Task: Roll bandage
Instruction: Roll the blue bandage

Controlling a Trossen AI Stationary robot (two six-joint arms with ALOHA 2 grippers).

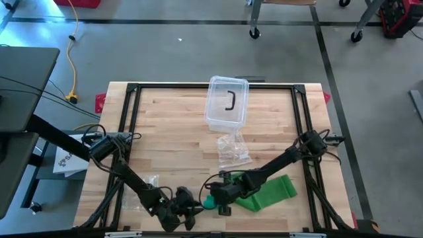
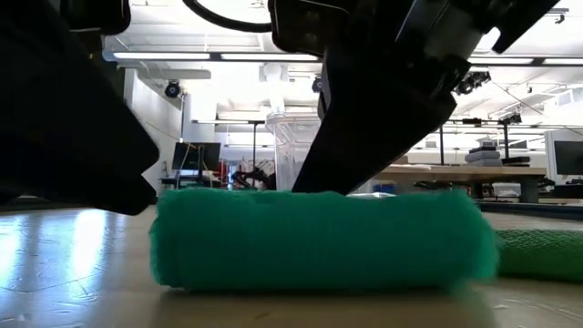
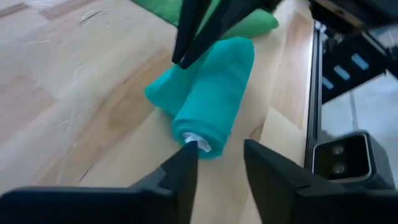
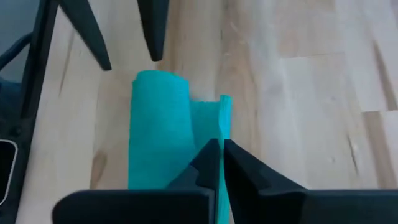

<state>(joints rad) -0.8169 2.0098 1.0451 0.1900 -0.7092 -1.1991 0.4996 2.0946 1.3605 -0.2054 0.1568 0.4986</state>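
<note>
The green bandage roll point(image 3: 208, 106) lies on the wooden desk point(image 1: 172, 125) near its front edge, its loose tail point(image 1: 271, 192) trailing off to one side. The right claw point(image 4: 221, 163) is pinched together on the flat strip just beside the roll. The left claw point(image 3: 219, 165) sits at the roll's end, fingers apart, holding nothing. A clear plastic container point(image 1: 227, 102) stands farther back.

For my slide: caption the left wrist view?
Left gripper open at the rolled bandage end.
</note>
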